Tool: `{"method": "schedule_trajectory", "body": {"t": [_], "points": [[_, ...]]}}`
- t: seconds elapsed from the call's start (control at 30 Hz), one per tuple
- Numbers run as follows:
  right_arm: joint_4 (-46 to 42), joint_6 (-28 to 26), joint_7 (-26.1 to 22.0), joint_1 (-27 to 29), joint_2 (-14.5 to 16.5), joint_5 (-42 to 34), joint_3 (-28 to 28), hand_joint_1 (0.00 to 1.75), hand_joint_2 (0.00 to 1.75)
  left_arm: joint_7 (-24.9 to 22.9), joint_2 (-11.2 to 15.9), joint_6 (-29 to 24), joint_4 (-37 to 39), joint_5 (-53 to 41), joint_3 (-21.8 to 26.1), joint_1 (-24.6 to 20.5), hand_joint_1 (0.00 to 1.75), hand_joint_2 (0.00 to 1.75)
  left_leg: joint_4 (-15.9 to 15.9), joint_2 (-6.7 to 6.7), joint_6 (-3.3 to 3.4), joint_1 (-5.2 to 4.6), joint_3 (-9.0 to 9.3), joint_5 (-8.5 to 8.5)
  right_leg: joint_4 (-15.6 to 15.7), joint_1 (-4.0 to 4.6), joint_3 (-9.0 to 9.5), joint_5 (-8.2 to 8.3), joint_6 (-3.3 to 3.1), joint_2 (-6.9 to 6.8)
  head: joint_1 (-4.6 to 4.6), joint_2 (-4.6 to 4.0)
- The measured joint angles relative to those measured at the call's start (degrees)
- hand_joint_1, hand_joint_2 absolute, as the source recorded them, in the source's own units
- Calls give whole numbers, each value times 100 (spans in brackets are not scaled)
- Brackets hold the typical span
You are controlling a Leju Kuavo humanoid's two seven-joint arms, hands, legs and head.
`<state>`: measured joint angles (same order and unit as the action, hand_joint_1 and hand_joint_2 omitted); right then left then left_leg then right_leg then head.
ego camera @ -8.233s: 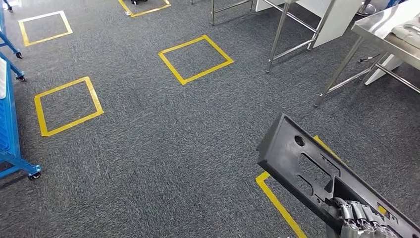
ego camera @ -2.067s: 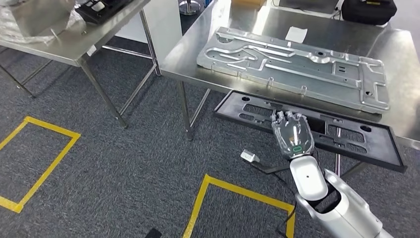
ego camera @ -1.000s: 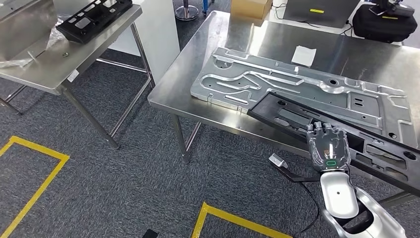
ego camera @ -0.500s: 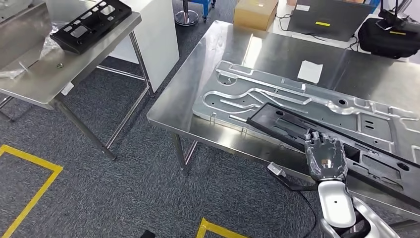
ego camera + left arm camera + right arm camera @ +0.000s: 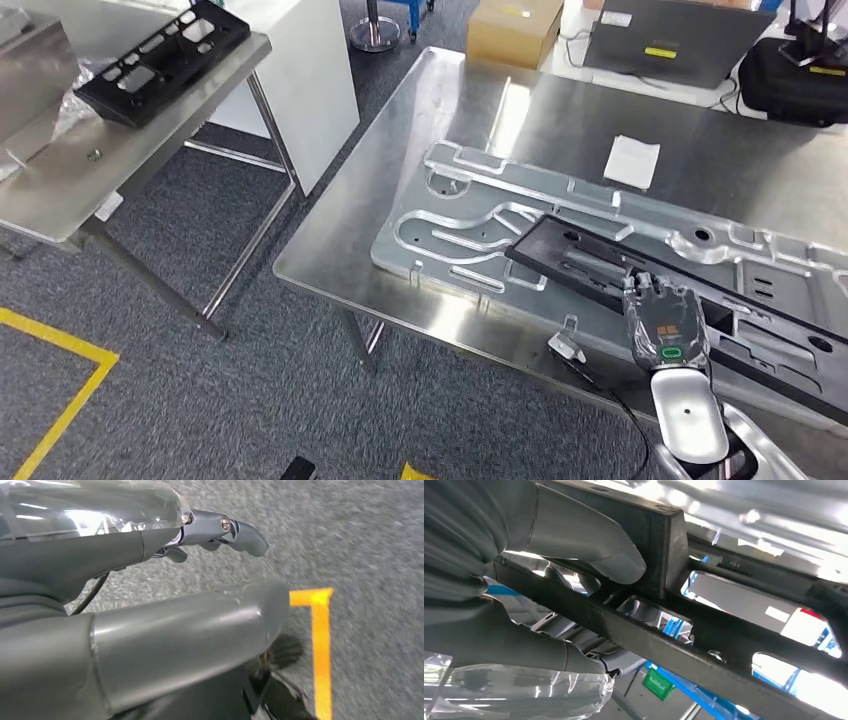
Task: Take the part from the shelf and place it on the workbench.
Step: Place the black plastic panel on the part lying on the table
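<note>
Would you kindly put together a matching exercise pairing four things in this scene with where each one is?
Things:
1. black part
2. white paper slip
3. cardboard box
4. yellow tape

Places:
A. on the carpet
B. held by the right hand over the metal plate
C. at the workbench's far edge
D. flat on the bench, beyond the plate

Pairs: 1-B, 2-D, 3-C, 4-A

Grey carpet floor [image 5: 250, 400] with yellow tape lines [image 5: 55, 395], shiny steel table [image 5: 480, 120] reflecting overhead light, second steel table [image 5: 60, 185] to the left, white cabinet [image 5: 305, 70] between them, cardboard box [image 5: 515, 30] behind.
</note>
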<state>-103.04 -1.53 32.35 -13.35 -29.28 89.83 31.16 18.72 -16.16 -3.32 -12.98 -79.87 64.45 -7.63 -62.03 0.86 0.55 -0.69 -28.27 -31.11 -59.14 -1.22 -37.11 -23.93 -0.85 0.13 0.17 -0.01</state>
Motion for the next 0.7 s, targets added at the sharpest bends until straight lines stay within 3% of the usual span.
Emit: {"method": "schedule_trajectory", "body": {"t": [0.03,0.1,0.17,0.2,0.3,0.33,0.37,0.47,0.53,0.6,0.63,0.67,0.7], "points": [[2,-1,-3,1,7,1,-13,175,175,1,1,-1,0,0,-1,-3,0,0,-367,-15,-35,14,-215,-56,10,-3,67,-50,-23,-5,-14,0],[7,-2,-7,11,20,3,-21,175,175,0,1,-1,0,0,-1,4,0,0,-1068,-36,-91,37,-719,-353,12,-2,194,-157,-45,-10,-39,1],[13,-2,-12,30,41,3,-28,175,175,-9,1,-7,0,1,1,19,0,0,-1248,-44,-104,45,-1029,-567,12,2,334,-264,-47,-2,-39,1],[18,-2,-16,38,55,3,-34,175,175,-20,1,-17,0,1,1,23,0,0,-1071,-44,-88,42,-1065,-464,12,8,413,-320,-45,4,-43,1],[47,-16,-48,71,105,2,-71,175,175,-52,16,-62,0,2,1,30,0,0,-60,-39,61,1,-951,471,14,38,614,-481,-21,19,-36,0],[59,-25,-58,87,122,2,-89,175,175,-57,24,-73,0,2,0,29,0,0,140,-35,106,-15,-921,687,10,48,640,-526,5,27,-33,0],[72,-36,-74,110,140,2,-110,175,175,-65,31,-81,0,3,0,31,0,0,227,-30,135,-29,-912,782,11,51,652,-561,38,34,-28,0],[101,-62,-141,172,180,-1,-195,175,175,-84,27,-97,0,6,-1,28,0,0,320,-29,167,0,-838,806,8,54,674,-659,130,33,-24,0],[120,-73,-176,194,197,0,-264,87,175,-87,23,-101,0,8,-1,15,0,87,418,-33,203,32,-761,819,-331,48,525,-875,170,22,-9,0],[155,-82,-206,216,217,1,-316,0,175,-90,23,-113,0,4,-1,5,0,175,434,-33,228,28,-721,789,-1022,37,138,-1162,207,16,2,1],[177,-84,-223,234,229,1,-333,0,175,-94,24,-129,0,-3,-2,5,0,175,428,-32,232,28,-706,767,-1304,31,-54,-1216,227,15,2,1],[200,-86,-240,258,243,1,-348,0,175,-97,24,-149,0,-10,-4,6,0,175,416,-29,232,28,-688,738,-1415,21,-173,-1158,243,15,2,1],[221,-89,-253,278,257,1,-363,0,175,-100,24,-167,0,-16,-7,7,0,175,400,-25,225,30,-665,706,-1319,9,-190,-990,254,13,3,1]]}}
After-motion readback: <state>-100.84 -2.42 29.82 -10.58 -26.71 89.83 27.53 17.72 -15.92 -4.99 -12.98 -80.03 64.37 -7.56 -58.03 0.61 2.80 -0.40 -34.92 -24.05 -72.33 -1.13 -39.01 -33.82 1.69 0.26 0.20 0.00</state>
